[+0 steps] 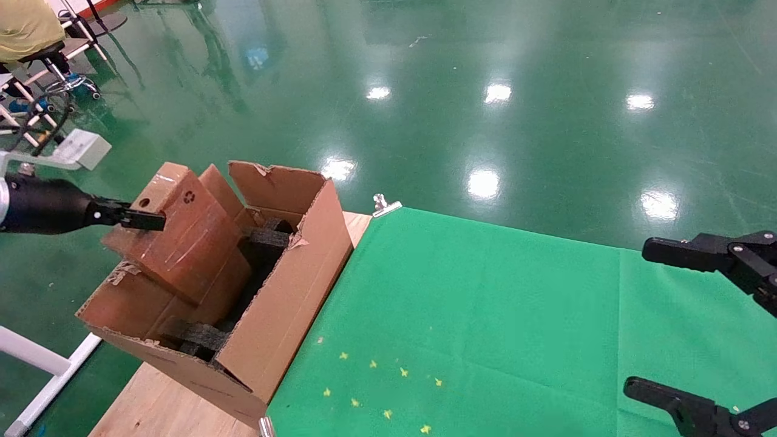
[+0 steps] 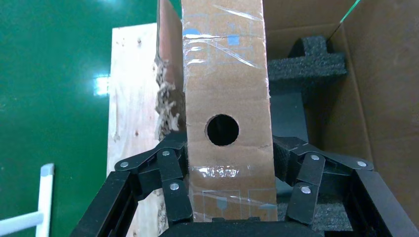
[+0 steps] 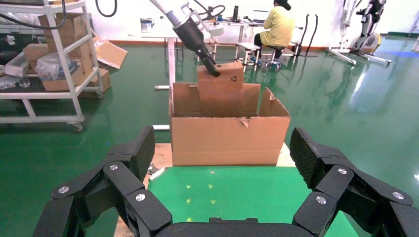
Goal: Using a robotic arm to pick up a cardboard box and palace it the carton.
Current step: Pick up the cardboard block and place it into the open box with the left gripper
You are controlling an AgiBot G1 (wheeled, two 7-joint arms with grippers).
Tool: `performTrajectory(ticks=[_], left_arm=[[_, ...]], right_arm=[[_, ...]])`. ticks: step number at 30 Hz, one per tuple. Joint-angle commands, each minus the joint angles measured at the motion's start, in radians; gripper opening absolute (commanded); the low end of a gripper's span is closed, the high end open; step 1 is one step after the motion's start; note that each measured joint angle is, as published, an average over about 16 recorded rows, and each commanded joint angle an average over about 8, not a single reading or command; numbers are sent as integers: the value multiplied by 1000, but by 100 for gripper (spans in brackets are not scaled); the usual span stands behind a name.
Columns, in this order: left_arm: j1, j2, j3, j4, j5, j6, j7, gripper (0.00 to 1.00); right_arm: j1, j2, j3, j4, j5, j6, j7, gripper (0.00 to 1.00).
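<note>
Nearest the head camera, at the right edge of the frame, the right gripper [image 1: 698, 321] hangs idle over the green cloth [image 1: 485, 315], its black fingers spread wide with nothing between them; the right wrist view shows the same wide gap.

At the left of the head view, the robotic arm's left gripper [image 1: 142, 220] comes in from the frame's left edge and clamps the cardboard box [image 1: 176, 237] at its narrow upper end, close to the round hole and recycling mark. In the left wrist view the fingers [image 2: 173, 192] press against both long sides of the box [image 2: 225, 98], just either side of the hole. The box is tilted, its lower end already down inside the carton [image 1: 285, 309], which sits on the wooden board [image 1: 152, 400] at the lower left of the head view. Black foam blocks [image 1: 200, 337] lie in the carton under and beside it.

The box looks stiff and probably light: closed, squarely taped, no sag at the held end. The glossy tape strips could be slippery, so bare cardboard on the flat sides is likely the safer purchase. Held by one end only, it may pivot in the grip. The carton's torn rim and the foam could catch a corner while lowering.
</note>
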Motion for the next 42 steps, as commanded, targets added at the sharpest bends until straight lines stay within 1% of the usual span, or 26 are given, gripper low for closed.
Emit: performTrajectory(ticks=[1,21,32,42], left_arm=[[5,8,1,27,0,-9,12,0],[56,89,8,227,4,-96,97,0],[92,145,12,306,8,-155,142,0],[127,188,5,359,-3,-210,160,0]], right_arm=[[0,0,0,0,0,0,0,100],[0,0,0,0,0,0,0,100],[0,0,0,0,0,0,0,100],[0,0,0,0,0,0,0,100]])
